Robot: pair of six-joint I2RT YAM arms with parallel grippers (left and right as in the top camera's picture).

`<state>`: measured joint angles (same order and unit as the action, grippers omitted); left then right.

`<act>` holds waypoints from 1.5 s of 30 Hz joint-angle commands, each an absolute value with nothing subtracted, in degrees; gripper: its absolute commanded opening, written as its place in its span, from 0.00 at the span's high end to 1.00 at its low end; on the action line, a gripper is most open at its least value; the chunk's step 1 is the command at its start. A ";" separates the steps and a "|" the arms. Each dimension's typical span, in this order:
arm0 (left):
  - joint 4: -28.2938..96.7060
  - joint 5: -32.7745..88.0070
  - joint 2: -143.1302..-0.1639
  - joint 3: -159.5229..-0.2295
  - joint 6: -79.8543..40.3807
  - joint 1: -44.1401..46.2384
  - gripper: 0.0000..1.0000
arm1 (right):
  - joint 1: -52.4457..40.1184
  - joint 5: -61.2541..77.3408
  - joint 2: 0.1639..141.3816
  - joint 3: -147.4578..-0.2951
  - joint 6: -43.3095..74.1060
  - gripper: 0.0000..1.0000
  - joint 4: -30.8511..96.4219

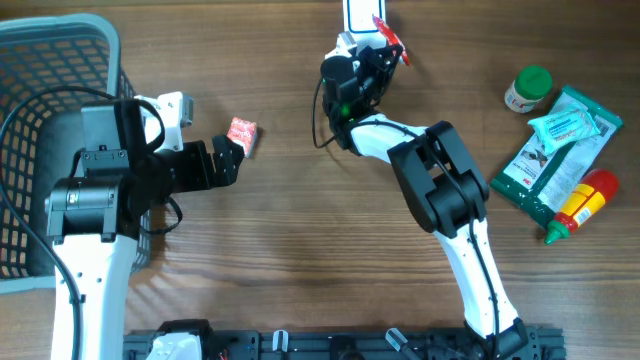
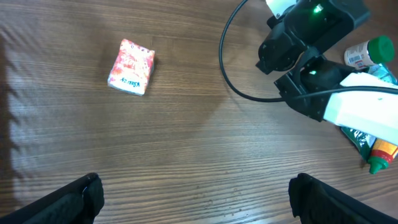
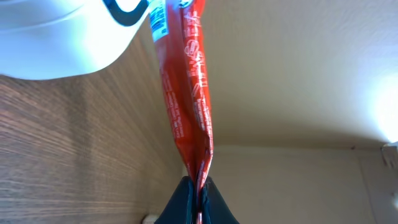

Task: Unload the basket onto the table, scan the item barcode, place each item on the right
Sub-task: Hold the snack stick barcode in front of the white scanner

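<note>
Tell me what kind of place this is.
Likely a mock shop checkout on a wooden table: a mesh basket at the left, packaged groceries at the right, and a red packet held near what looks like a white scanner.

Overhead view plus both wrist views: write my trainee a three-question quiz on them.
1. True or false: the right pincer is shut on the red packet.
2. Which pincer stands open?
3. The small pack lies: A in the basket, B on the table, C on the pouch.
Key: 1 true; 2 the left pincer; 3 B.
</note>
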<state>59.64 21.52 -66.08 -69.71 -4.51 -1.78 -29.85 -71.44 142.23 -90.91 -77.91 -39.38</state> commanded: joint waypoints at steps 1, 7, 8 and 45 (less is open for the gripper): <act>59.51 22.39 -66.00 -70.13 -3.22 -1.78 0.00 | -29.78 -71.64 143.28 -91.44 -77.84 0.96 -39.83; 59.51 22.41 -66.00 -70.13 -3.22 -1.78 0.00 | -30.39 -68.40 143.28 -91.44 -77.87 0.96 -39.81; 59.51 22.39 -66.00 -70.13 -3.22 -1.78 0.00 | -30.65 -67.72 143.28 -91.44 -77.89 0.96 -39.81; 59.51 22.41 -66.00 -70.13 -3.22 -1.78 0.00 | -28.86 -70.67 142.28 -91.46 -87.77 0.96 -67.35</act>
